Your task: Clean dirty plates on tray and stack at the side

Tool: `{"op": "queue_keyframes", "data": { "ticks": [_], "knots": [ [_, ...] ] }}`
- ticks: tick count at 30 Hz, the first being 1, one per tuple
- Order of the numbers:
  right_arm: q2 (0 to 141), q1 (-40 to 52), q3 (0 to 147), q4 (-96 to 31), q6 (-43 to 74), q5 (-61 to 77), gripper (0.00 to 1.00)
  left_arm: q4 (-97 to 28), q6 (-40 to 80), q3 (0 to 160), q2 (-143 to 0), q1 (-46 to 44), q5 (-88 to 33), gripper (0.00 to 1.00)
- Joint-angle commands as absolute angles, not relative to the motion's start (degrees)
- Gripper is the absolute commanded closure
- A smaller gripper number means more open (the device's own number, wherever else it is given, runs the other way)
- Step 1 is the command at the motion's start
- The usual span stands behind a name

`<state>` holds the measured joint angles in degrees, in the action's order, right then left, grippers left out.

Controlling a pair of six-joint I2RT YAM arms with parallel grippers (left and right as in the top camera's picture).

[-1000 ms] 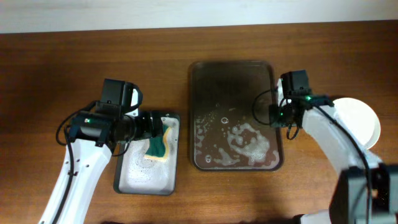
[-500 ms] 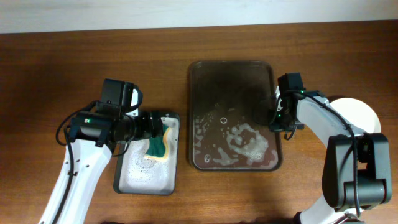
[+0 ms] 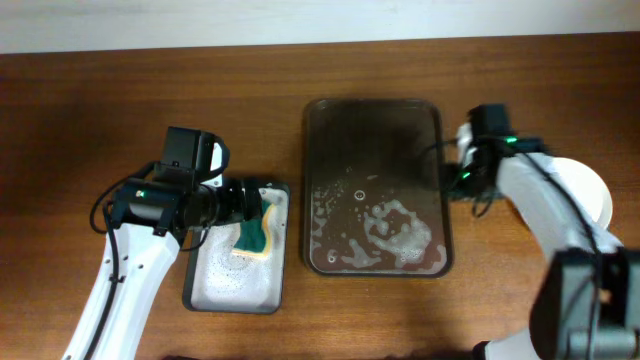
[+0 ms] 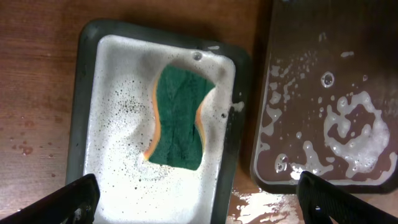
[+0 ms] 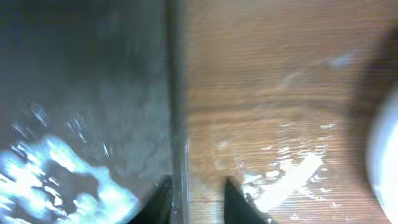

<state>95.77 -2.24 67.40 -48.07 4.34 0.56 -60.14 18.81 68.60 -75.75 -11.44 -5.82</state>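
Dark wood table point(image 3: 100, 100) fills the overhead view, w/ a pale strip point(image 3: 300, 20) along its far edge; whether that is wall or floor cannot be told. The wood is wet in places: a puddle point(image 4: 261, 202) btwn the two trays, and shiny streaks point(image 5: 286, 180) just R of the brown tray point(image 3: 306, 180). That tray sits mid-table, holding only suds point(image 3: 390, 225) pooled toward its near end. To its L, just beside it, a smaller grey tray point(image 3: 235, 306) holds foam and a green-and-yellow sponge point(image 3: 252, 235) lying flat.

The plates point(image 3: 590, 190) are off the brown tray, on the table at far R, partly hidden by the R arm; how many are stacked cannot be told.

The left gripper point(image 4: 199, 180) hangs over the grey tray, fingers spread wide, nothing in them, sponge below and btwn them. The right gripper point(image 5: 198, 198) is raised above the brown tray's R rim, fingers only narrowly apart, one on the tray side and one on the table side. The wrist view is blurred, but they do not pinch the rim.

Vs. a sec ago: the R arm has shifted R, its wrist now nearer the plates and covering more of them. The brown tray appears to sit a shade straighter. L arm, sponge and grey tray are unchanged.
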Motion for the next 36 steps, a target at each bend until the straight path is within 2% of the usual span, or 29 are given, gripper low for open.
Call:
{"op": "queue_keyframes", "data": {
  "ticks": [1, 4, 8, 14, 17, 21, 25, 28, 30, 33, 36],
  "knots": [
    [94.0, -10.9, 69.1, -48.2, 10.8, 0.8, 0.96, -60.1, 18.5, 69.6, -75.4, -11.2, -6.2, 0.00],
    [98.1, -20.2, 68.8, -46.5, 14.3, 0.7, 0.96, -60.1, 18.5, 69.6, -75.4, -11.2, -6.2, 0.00],
    [104.4, -25.2, 68.8, -46.2, 16.2, -2.1, 0.96, -60.1, 18.5, 69.6, -75.4, -11.2, -6.2, 0.00],
    [106.5, -25.0, 68.7, -46.5, 16.6, -0.8, 0.96, -60.1, 18.5, 69.6, -75.4, -11.2, -6.2, 0.00],
    [106.5, -25.0, 68.7, -45.4, 14.8, 13.9, 0.96, -60.1, 18.5, 69.6, -75.4, -11.2, -6.2, 0.00],
    [106.5, -24.2, 68.8, -45.1, 14.8, 22.4, 0.96, -60.1, 18.5, 69.6, -75.4, -11.2, -6.2, 0.00],
    [103.3, -20.8, 70.8, -47.9, 3.1, 25.7, 0.95, -60.1, 18.5, 69.6, -75.4, -11.2, -6.2, 0.00],
    [93.7, -13.9, 72.3, -51.9, 0.0, 25.8, 0.85, -60.1, 18.5, 69.6, -75.4, -11.2, -6.2, 0.00],
    [85.0, -4.8, 72.3, -55.2, -1.9, 24.8, 0.77, -60.1, 18.5, 69.6, -75.4, -11.2, -6.2, 0.00],
    [77.8, 3.1, 72.3, -57.9, 0.7, 24.9, 0.63, -60.1, 18.5, 69.6, -75.4, -11.2, -6.2, 0.00],
    [67.6, 10.0, 72.4, -57.7, 2.0, 24.8, 0.41, -60.1, 18.5, 69.6, -75.4, -11.2, -6.2, 0.00]
  ]
}}
